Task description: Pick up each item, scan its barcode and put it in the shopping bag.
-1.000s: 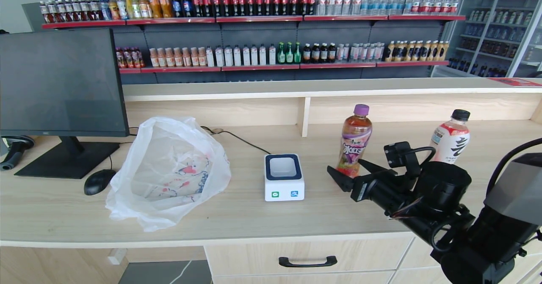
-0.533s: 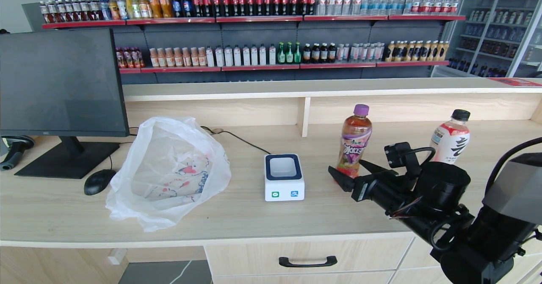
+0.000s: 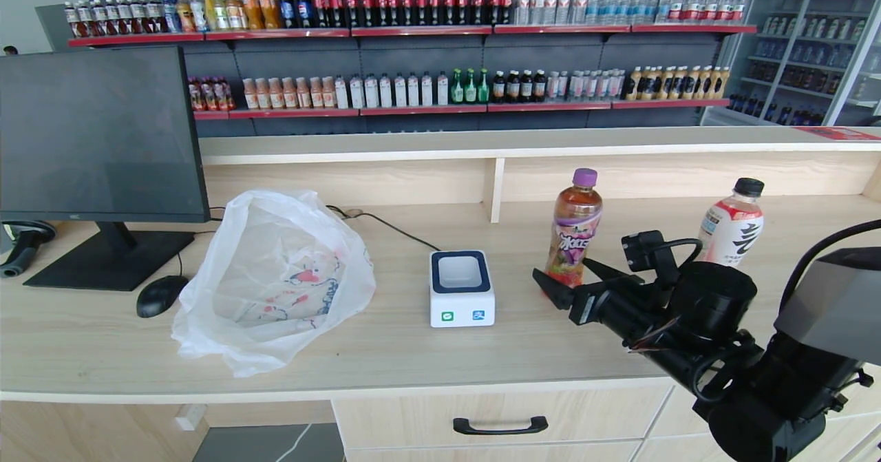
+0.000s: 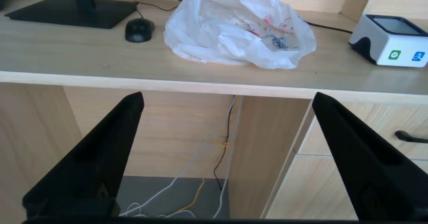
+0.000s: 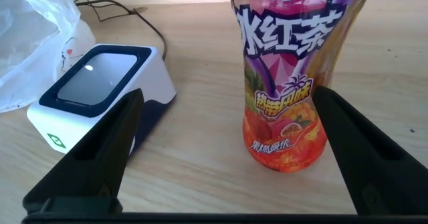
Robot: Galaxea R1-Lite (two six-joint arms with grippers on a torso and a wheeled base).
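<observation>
Two bottles upright on the counter (image 3: 413, 352), both right of the scanner (image 3: 462, 288): purple-cap bottle (image 3: 575, 231) nearer it, white bottle (image 3: 731, 224) well apart further right.

Against a second ago: purple-cap bottle a shade more upright, cap a touch further left, label turned to another face. Right gripper (image 3: 564, 274) hardly shifted; arm behind it slightly lower and further left. Bag (image 3: 275, 279), scanner and white bottle unmoved.

Right gripper spread wide, grasping nothing, low over the counter at the foot of the purple-cap bottle (image 5: 294, 83). Seen from the wrist, right gripper (image 5: 229, 97) with the bottle framed between its two fingers, a gap to each side, scanner (image 5: 100, 90) just beyond one finger. No touch to be made out.

Left gripper (image 4: 227, 100) likewise released, fingers wide apart, held before the counter's front, a little above its top, facing an open bay with loose cables. Bag (image 4: 234, 27) and scanner (image 4: 391, 40) on the top ahead, lower than it.

On the surface, from the robot's left: handheld scanner (image 3: 24, 245) at the edge, monitor (image 3: 100, 135) on its stand, mouse (image 3: 161, 295) just beside the crumpled white bag, then a cable (image 3: 385, 224) running back from the scanner. Raised ledge along the far side. Drawer handle (image 3: 500, 425) below the front edge.

Behind: red shelves (image 3: 413, 32) lined with drinks, glass-door fridge (image 3: 805, 56) at far right.
</observation>
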